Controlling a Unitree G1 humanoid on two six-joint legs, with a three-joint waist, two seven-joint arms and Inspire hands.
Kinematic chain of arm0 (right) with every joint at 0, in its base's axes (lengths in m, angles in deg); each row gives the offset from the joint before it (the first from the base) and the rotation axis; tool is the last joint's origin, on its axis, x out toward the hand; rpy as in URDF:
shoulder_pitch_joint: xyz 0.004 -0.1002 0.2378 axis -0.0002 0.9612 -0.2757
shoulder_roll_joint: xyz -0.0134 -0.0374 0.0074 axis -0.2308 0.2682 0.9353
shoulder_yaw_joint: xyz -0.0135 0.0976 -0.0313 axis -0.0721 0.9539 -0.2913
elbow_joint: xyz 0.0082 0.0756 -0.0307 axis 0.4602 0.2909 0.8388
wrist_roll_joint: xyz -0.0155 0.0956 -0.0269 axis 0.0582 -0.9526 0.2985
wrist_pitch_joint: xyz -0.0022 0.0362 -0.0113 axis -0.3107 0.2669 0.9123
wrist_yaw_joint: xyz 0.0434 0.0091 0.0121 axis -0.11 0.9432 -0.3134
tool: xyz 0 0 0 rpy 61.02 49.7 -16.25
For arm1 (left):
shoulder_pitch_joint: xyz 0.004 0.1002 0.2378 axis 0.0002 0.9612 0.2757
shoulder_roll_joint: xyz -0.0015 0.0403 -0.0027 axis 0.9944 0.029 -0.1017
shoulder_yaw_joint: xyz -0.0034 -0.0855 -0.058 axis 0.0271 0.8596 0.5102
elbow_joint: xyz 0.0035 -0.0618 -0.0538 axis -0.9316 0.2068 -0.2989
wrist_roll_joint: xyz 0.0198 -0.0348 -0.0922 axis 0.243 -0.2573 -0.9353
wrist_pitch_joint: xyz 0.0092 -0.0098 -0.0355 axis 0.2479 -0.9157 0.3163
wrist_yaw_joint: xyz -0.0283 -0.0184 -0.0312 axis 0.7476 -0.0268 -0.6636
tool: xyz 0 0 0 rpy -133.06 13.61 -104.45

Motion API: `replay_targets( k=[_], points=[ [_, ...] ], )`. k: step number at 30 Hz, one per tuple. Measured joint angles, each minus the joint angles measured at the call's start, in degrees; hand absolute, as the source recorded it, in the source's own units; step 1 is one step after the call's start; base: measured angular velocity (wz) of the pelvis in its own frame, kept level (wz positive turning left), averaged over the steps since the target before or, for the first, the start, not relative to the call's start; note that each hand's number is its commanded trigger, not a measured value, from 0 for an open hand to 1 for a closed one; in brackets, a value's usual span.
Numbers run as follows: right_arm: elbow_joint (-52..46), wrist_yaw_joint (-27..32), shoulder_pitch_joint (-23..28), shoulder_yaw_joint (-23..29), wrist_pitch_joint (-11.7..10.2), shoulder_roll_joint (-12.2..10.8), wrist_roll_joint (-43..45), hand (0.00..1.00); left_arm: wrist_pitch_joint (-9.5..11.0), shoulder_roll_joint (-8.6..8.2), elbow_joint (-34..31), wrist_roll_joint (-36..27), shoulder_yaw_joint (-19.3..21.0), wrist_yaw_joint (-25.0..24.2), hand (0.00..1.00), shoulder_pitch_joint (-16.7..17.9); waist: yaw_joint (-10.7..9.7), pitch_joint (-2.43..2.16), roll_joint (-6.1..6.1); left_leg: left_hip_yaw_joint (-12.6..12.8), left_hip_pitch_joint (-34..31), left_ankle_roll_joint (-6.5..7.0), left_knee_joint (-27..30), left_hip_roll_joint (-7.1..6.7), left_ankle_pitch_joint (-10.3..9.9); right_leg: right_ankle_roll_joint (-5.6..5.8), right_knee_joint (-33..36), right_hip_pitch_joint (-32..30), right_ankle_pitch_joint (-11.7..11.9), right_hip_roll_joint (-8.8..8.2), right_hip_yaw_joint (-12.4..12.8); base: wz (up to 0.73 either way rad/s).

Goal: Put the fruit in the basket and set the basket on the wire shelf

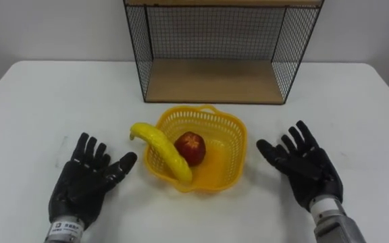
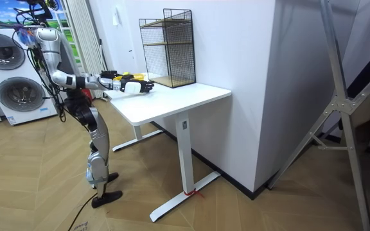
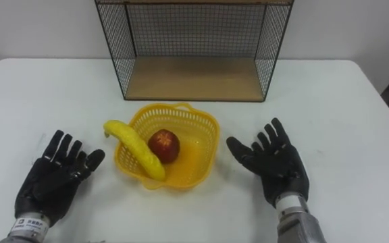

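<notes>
Left eye view has the yellow basket (image 1: 229, 132) sitting on the white bench (image 1: 46, 101), pretty much dead centre and just near of the wire shelf (image 1: 215, 81), not on it. The banana (image 1: 164, 150) lies half in, draped over the basket's left rim, with its long axis running diagonally: the stem end pokes out far-left past the rim and the other tip points near-right, down into the basket. The red apple (image 1: 190, 148) is inside, tucked right against the banana's right side, dimple facing up. Left hand (image 1: 86, 185) is low over the bench to the left of the basket, fingers spread and relaxed, gripping nothing. Right hand (image 1: 304, 169) mirrors it on the right, also loose and apart from the basket. Room view shows the robot standing upright at the bench's edge with both arms stretched out over it.
</notes>
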Motion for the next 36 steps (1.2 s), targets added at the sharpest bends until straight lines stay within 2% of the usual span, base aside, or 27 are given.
replay_targets(
  k=[8, 13, 17, 21, 24, 30, 36],
  points=[
    [0.0, -0.9, -0.7, -2.6, -1.4, -0.2, 5.1, 0.00, -0.8, -0.32, -2.0, 4.1, -8.3, -1.9, 0.00, -2.6, -1.1, 0.12, 0.10, 0.1, -0.1, 0.03, -0.2, 0.08, 0.0, -0.01, 0.0, -0.4, 0.0, 0.02, -0.1, 0.00],
    [0.1, -1.0, -1.4, -5.0, -2.3, -0.3, 9.6, 0.00, -1.1, 0.50, -2.1, 4.6, -12.8, -4.2, 0.00, -4.6, -1.3, 0.22, 0.02, 0.2, -0.3, 0.02, -0.2, 0.11, 0.0, -0.04, 0.0, -0.8, 0.0, 0.09, 0.2, -0.01],
    [0.2, -1.0, -1.6, -5.8, -2.8, -0.3, 10.1, 0.00, -1.2, 0.66, -2.1, 4.6, -13.8, -4.7, 0.00, -4.8, -1.3, 0.47, -0.35, 0.6, -0.2, 0.00, -0.2, 0.21, 0.0, -0.04, 0.0, -1.0, 0.0, 0.17, 0.8, -0.06],
    [1.2, -1.0, -3.4, -7.3, -3.3, -0.3, 11.1, 0.00, -1.2, 0.84, -2.4, 4.5, -14.5, -5.1, 0.00, -6.6, -1.3, 0.70, -0.67, 1.1, -1.4, -0.06, 0.1, 0.63, 0.0, -0.21, 0.0, -1.7, 0.4, 0.48, 1.2, -0.07],
    [1.2, -1.0, -3.8, -9.1, -3.7, -0.3, 11.1, 0.00, -1.2, 0.92, -2.5, 4.6, -16.1, -5.3, 0.00, -7.9, -1.2, 0.69, -0.60, 1.6, -1.6, -0.09, 0.2, 0.86, 0.0, -0.30, 0.0, -2.2, 0.6, 0.61, 1.4, -0.07],
    [1.2, -0.9, -3.8, -9.5, -4.3, -0.5, 10.9, 0.00, -1.1, 1.09, -2.5, 4.5, -16.1, -5.3, 0.00, -7.9, -1.2, 0.44, -0.15, 1.7, -1.6, -0.10, 0.2, 0.86, 0.0, -0.30, 0.0, -2.2, 0.6, 0.59, 1.4, 0.00],
    [1.2, -0.9, -3.8, -9.8, -4.4, -0.5, 10.7, 0.00, -0.9, 1.06, -2.5, 4.6, -16.1, -5.3, 0.00, -7.9, -1.0, 0.48, 0.19, 1.7, -1.5, -0.10, 0.2, 0.88, 0.0, -0.30, 0.0, -2.2, 0.6, 0.60, 1.4, 0.00]
  ],
)
